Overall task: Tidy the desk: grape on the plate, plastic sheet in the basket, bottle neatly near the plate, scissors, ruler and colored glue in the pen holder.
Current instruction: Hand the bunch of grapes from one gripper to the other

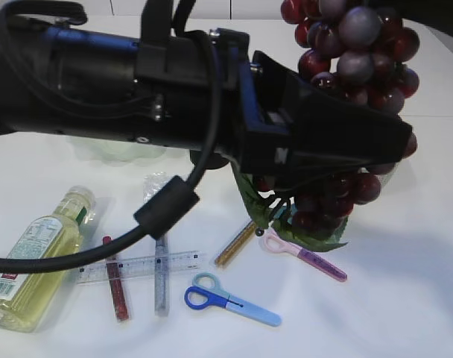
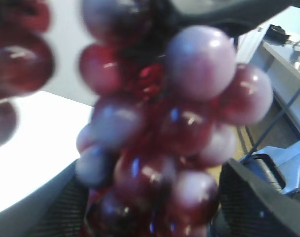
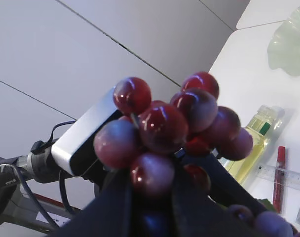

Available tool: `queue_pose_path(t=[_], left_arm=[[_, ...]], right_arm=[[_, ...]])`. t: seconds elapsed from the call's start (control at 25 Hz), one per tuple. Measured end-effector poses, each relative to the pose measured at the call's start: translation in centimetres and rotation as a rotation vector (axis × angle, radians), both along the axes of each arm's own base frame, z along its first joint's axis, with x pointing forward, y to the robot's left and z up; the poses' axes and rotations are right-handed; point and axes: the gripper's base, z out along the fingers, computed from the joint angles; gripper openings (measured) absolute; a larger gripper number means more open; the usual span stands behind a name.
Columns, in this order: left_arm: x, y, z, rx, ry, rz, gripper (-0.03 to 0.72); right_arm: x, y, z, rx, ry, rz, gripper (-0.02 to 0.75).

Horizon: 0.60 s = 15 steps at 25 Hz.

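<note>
A bunch of dark red grapes (image 1: 360, 45) with green leaves hangs in the air above the table's right side. My left gripper (image 1: 375, 160) reaches across from the left and is open around the bunch; its padded fingers (image 2: 150, 207) are on both sides of the grapes (image 2: 189, 98). My right gripper (image 3: 152, 197) is shut on the grapes (image 3: 162, 128), and it is hidden in the exterior view. On the table lie a yellow bottle (image 1: 36, 261), a clear ruler (image 1: 137, 266), blue scissors (image 1: 230, 300), pink scissors (image 1: 305, 255) and red (image 1: 116, 280), silver (image 1: 161, 276) and gold (image 1: 235, 244) glue sticks.
A pale green glass plate (image 3: 290, 44) stands at the back left, mostly behind my left arm in the exterior view. A crumpled clear plastic sheet (image 1: 158, 183) lies by the silver glue. Basket and pen holder are partly hidden behind the grapes and my left arm.
</note>
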Motion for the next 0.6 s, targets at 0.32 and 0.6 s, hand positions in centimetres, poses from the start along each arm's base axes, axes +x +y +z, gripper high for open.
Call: queue_pose_path(t=[0.32, 0.6], left_arm=[[1.0, -1.7, -0.4, 0.001, -0.001, -0.016, 0.6], [1.0, -1.7, -0.4, 0.001, -0.001, -0.016, 0.463]], right_arm=[[0.0, 0.0, 0.0, -0.006, -0.001, 0.0, 0.118], [0.0, 0.0, 0.0, -0.011, -0.011, 0.002, 0.118]])
